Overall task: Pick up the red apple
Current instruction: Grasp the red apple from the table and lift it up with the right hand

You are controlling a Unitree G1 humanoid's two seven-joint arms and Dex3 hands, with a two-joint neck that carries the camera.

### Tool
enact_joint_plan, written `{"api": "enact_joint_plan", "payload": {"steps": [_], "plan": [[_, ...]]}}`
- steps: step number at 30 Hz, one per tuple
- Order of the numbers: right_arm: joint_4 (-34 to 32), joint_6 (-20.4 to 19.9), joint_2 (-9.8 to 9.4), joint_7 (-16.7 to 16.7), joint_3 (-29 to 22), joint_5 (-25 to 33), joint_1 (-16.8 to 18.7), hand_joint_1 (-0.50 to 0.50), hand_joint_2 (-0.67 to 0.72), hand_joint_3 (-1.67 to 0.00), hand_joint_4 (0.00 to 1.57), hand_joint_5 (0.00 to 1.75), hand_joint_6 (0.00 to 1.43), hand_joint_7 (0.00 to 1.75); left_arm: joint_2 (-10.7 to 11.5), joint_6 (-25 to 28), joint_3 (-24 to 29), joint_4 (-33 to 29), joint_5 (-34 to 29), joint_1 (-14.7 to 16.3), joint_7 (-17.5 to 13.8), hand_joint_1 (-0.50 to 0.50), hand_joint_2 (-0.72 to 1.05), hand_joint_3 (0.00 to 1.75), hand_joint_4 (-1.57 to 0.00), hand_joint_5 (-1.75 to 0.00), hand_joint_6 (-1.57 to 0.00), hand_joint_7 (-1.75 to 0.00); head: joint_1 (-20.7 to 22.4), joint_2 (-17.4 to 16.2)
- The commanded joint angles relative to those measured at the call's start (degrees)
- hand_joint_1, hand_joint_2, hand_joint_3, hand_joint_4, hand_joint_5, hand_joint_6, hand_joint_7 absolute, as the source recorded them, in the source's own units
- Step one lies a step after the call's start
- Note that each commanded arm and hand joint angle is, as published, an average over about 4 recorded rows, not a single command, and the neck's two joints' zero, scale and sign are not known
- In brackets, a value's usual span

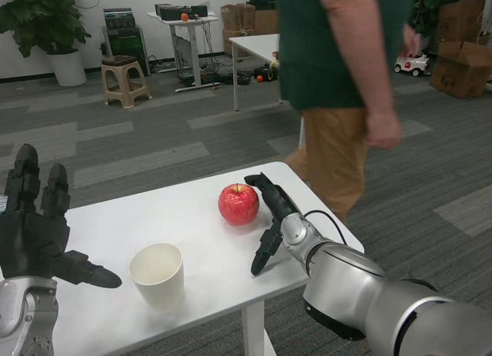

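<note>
- Two black hands show over a white table, one at each side.
- The left hand is raised at the picture's left edge, over the near left part of the table; its fingers point up and apart, the thumb sticks out to the right, and it holds nothing.
- A cup, cream-white and upright, stands on the table just right of that thumb, near the front edge; its mouth faces up and nothing shows inside.
- The apple, red with a short stem, sits on the table beyond the cup and to its right, toward the far right corner, apart from the cup.
- The right hand is just beside the apple on its right, fingers spread: the upper ones reach along the apple's far right side, very near or touching it, I cannot tell which; a lower one hangs down over the table. It grips nothing.
- A person in a dark green top and tan trousers stands beyond the table's right corner, one arm hanging.
- Behind, across the grey carpet: a potted plant, a stool, more tables and cardboard boxes.
</note>
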Motion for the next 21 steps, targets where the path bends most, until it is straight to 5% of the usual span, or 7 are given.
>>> {"api": "enact_joint_plan", "payload": {"steps": [1, 21], "plan": [[0.61, 0.96, 0.28, 0.58, 0.27, -0.61, 3.31, -0.42, 0.34, 0.0, 0.0, 0.19, 0.18, 0.66, -0.05, -0.41, 0.23, -0.31, -0.49, 0.17, -0.03, -0.48, -0.55, 0.04, 0.0, -0.08, 0.0, 0.0, 0.02, -0.01], [0.61, 0.88, -0.09, 0.95, -1.36, -0.52, 4.81, -0.42, 0.34, 0.0, 0.0, 0.29, 0.24, 1.19, -0.05, -0.41, 0.14, -0.31, -0.49, 0.17, -0.03, -0.48, -0.55, 0.09, 0.0, -0.1, 0.0, 0.0, -0.1, -0.29]]}}
